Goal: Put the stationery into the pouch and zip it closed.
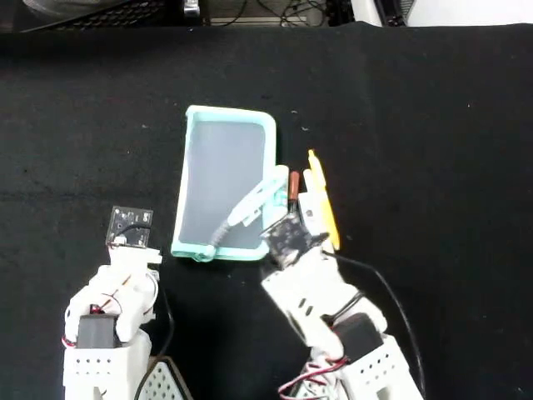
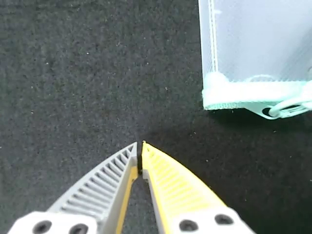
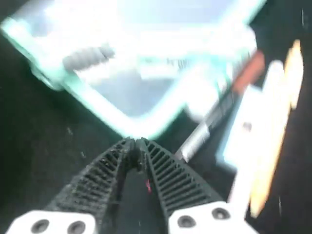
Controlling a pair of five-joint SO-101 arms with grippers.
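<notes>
Left tool closed | black cloth under pouch | cables behind

A black cloth covered the whole table, lying flat and dotted with small pale specks of lint. Seen close in the left wrist view, the cloth had a fine, grainy weave. It also showed as a dark patch in the right wrist view. Beyond the cloth's far edge, at the back of the high view, lay a dark keyboard. Beside it ran a tangle of thin black cables, and a white surface sat at the far corner.
</notes>
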